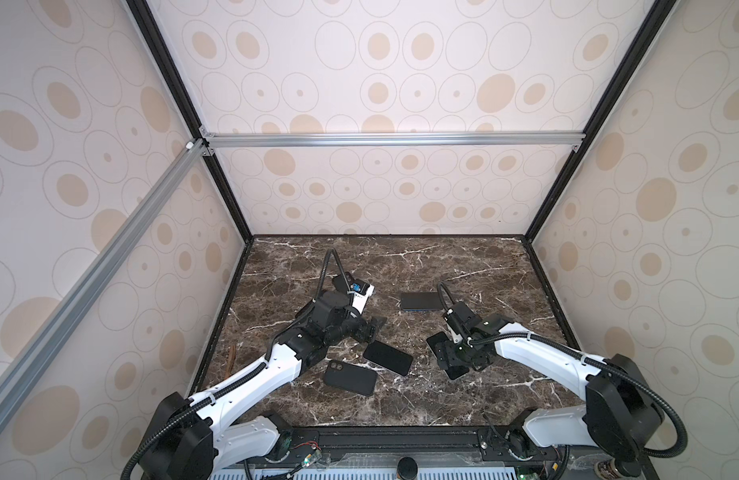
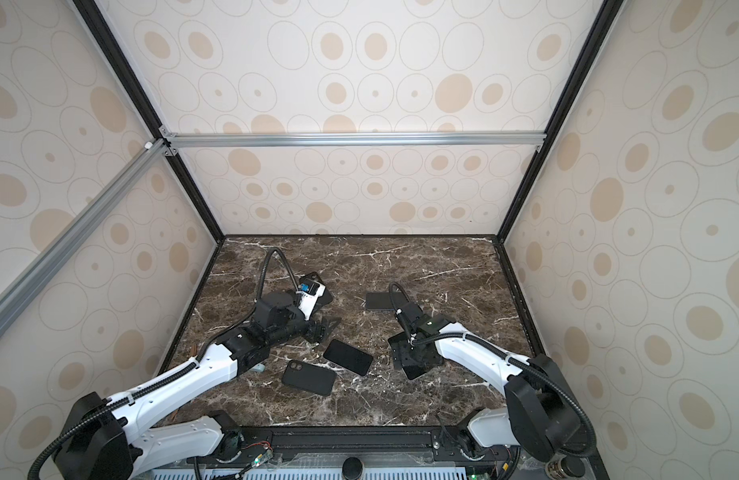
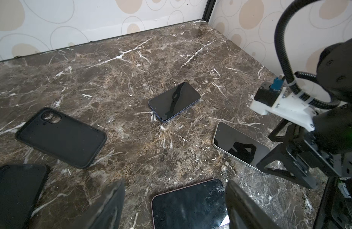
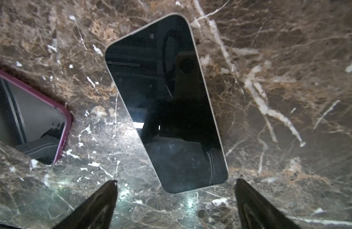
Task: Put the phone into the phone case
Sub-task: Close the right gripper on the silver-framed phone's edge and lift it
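Right fingers (image 4: 99, 204) were wide open, empty, over silver-edged phone (image 4: 167, 103) flat on tabletop (image 4: 290, 59); left fingers (image 3: 109, 204) open, empty too. Grasp likely needed squaring across long edges, pinching low.

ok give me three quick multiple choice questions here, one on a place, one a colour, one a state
1. The black case with the camera cutout lies: A against the back wall; B near the front, beside the middle phone; C standing on edge.
2. The middle phone's rim is: A green; B dark pink; C yellow.
3. The right gripper is: A shut on a case; B shut on a phone; C open over the silver-edged phone.
Answers: 1 B, both top views show it there; 2 B, seen in the right wrist view; 3 C, its fingers stand wide apart, gripping nothing.
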{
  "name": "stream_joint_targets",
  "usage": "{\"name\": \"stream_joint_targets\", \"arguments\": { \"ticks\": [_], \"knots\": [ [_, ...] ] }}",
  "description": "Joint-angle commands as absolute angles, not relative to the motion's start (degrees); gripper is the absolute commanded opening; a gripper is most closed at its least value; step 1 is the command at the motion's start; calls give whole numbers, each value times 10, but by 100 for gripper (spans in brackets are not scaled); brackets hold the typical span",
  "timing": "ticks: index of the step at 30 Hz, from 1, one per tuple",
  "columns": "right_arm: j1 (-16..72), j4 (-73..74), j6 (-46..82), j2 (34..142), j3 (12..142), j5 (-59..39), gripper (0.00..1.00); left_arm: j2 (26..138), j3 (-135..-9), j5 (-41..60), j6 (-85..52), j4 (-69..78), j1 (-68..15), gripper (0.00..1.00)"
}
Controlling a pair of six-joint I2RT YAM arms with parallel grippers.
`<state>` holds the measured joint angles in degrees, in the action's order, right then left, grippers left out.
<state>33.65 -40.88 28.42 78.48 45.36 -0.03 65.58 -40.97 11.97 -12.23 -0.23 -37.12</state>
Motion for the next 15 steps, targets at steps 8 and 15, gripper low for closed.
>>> {"name": "stream_joint_targets", "arguments": {
  "ticks": [8,15],
  "knots": [
    [334,-366,269,835,434,10,97,643,-426,94,-140,-14,-375,79],
    [334,-356,268,852,425,12,90,639,-425,87,-136,-15,-375,80]
  ]
}}
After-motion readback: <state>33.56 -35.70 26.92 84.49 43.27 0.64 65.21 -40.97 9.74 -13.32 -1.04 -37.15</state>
